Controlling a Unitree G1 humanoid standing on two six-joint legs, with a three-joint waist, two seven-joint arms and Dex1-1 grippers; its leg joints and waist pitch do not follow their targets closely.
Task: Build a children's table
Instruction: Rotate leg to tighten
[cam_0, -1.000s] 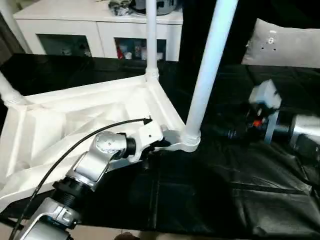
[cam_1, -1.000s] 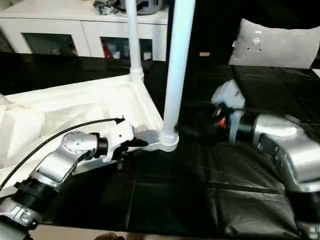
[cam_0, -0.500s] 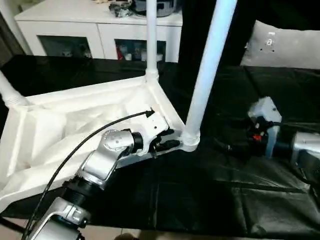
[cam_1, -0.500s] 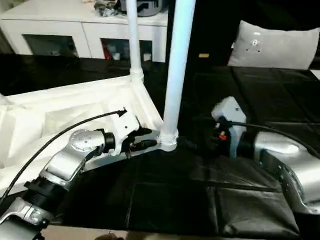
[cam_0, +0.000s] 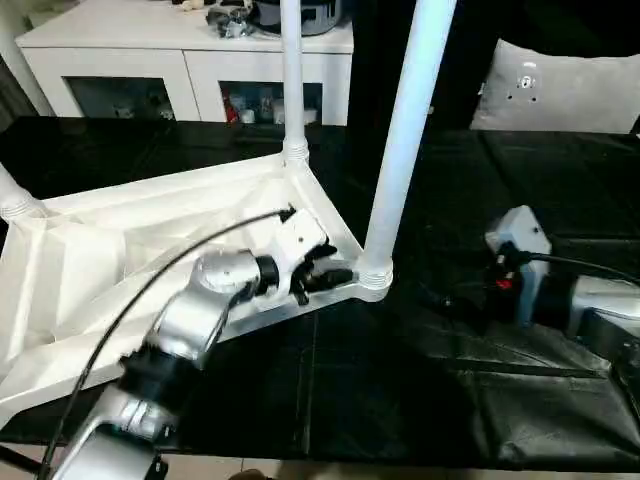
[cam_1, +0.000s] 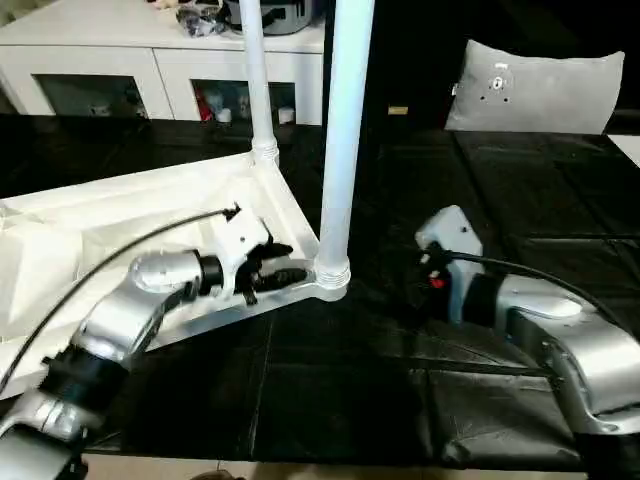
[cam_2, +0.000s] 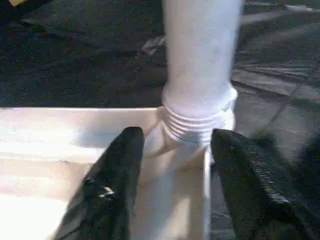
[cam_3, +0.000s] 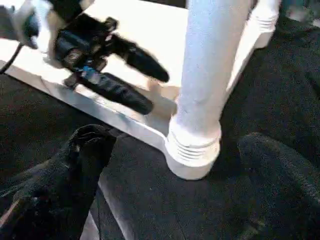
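Observation:
The children's table lies upside down on a black cloth, its white ribbed top (cam_0: 130, 250) facing up. Three white legs stand in corner sockets: a near one (cam_0: 405, 130), a far one (cam_0: 292, 80) and one at the left edge (cam_0: 12, 195). My left gripper (cam_0: 330, 272) is open at the near corner. Its fingers (cam_2: 115, 185) stand on either side of the top's rim, just short of the near leg's threaded base (cam_2: 200, 117). My right gripper (cam_3: 172, 137) is wide open above the cloth, facing the same socket (cam_3: 192, 150) from the other side, with nothing held.
A white glass-door cabinet (cam_0: 190, 60) stands behind the table top. A grey cushion (cam_0: 560, 95) lies at the back right. The black cloth (cam_0: 450, 400) covers the surface in front and to the right, with folds in it.
My left gripper's fingers have spread apart and its wrist has turned at the near corner. My right arm has come lower and closer to the near leg's base. The camera has shifted a little.

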